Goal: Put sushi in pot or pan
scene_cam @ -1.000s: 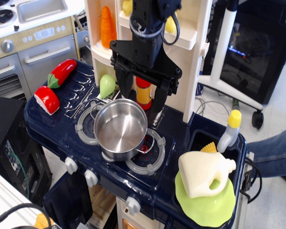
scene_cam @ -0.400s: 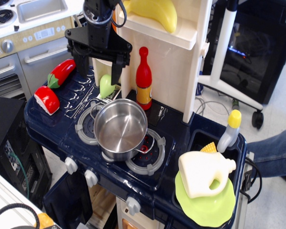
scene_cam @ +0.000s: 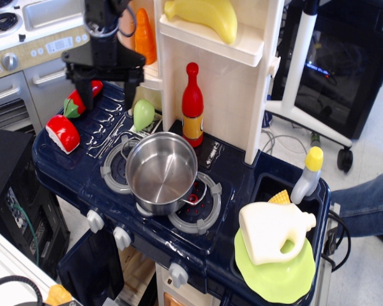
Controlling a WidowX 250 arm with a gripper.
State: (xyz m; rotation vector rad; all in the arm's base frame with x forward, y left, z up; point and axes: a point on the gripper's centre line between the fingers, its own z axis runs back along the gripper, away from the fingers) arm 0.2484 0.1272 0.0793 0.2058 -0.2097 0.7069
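Note:
The sushi (scene_cam: pixel 62 133), a red rounded top on a white base, lies at the far left of the dark blue toy stove top. The shiny steel pot (scene_cam: pixel 161 171) stands on the stove's left burner, empty. My black gripper (scene_cam: pixel 107 95) hangs open above the back left of the stove, its two fingers pointing down. It is above and to the right of the sushi and left of the pot. It holds nothing.
A red vegetable with a green end (scene_cam: pixel 78 99) lies just behind the sushi, partly behind my fingers. A green pear-like toy (scene_cam: pixel 143 114), a red and yellow bottle (scene_cam: pixel 192 104) and a cream shelf unit (scene_cam: pixel 217 70) stand behind the pot. A cream jug (scene_cam: pixel 272 231) sits right.
My gripper has moved left across the back of the stove, from above the pot toward the sushi's side. It stays open. Pot and sushi have not moved.

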